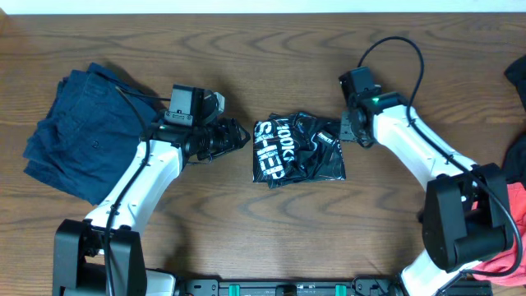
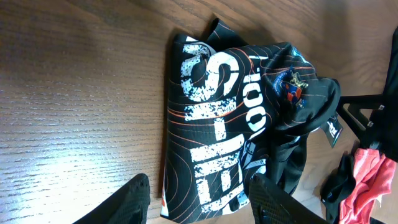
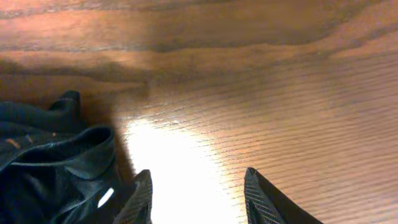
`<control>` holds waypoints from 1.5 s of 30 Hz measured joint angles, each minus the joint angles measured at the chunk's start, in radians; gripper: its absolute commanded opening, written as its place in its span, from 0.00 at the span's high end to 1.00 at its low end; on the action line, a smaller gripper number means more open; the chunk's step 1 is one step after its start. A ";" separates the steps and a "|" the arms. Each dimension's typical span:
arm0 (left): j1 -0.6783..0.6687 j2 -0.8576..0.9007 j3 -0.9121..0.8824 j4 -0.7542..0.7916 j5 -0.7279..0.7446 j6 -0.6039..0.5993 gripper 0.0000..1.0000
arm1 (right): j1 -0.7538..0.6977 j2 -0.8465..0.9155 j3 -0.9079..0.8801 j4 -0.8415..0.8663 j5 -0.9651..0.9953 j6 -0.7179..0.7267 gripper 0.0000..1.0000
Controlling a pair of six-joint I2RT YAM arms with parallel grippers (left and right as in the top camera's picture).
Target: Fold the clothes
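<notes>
- Because the black jersey [image 1: 297, 149] lies in the middle of the table [image 1: 246, 238] as a small, roughly folded packet with its white lettering up, we judge the fold nearly made but untidy. The side toward the right arm is bunched and rumpled.
- The left gripper [image 1: 244, 136] sits just beside the lettered edge, released, with nothing pinched. The right gripper [image 1: 349, 131] is at the opposite, rumpled edge, likewise released and empty.
- We see two risks. If either claw closes on only the top layer, a pull could peel the packet open rather than tidy it. If the right claw drops into the bunched cloth, it may snag a loose flap and drag the whole bundle across the wood, since nothing pins it down.
- The left wrist view gives us what the overhead cannot: thin orange contour lines, a small coloured badge [image 2: 293, 87] on the bunched part, and how high those folds stand.
- The right wrist view shows bare wood between that arm's fingertips [image 3: 140, 193], with the jersey's dark edge off to one side, which confirms the empty claw.
- Only the overhead shows both arms at once and the navy garment [image 1: 82, 131] heaped well apart near the left arm.
- A coral-red garment [image 1: 511, 251] lies at the far right edge, near the right arm's base.
</notes>
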State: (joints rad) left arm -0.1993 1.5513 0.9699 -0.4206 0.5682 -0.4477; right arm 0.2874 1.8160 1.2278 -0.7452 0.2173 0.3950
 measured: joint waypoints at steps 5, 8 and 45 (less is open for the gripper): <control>0.000 0.000 0.000 -0.001 0.000 0.000 0.46 | 0.004 -0.064 0.000 0.002 -0.120 -0.065 0.57; 0.000 0.000 0.000 -0.001 0.000 0.000 0.46 | 0.014 -0.150 0.000 0.019 -0.274 -0.150 0.54; 0.000 0.000 0.000 -0.022 -0.008 0.000 0.46 | 0.167 0.006 -0.032 -0.248 -0.153 0.068 0.92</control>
State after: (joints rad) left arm -0.1993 1.5513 0.9699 -0.4423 0.5606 -0.4477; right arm 0.4549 1.8225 1.1954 -0.9928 0.0647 0.4633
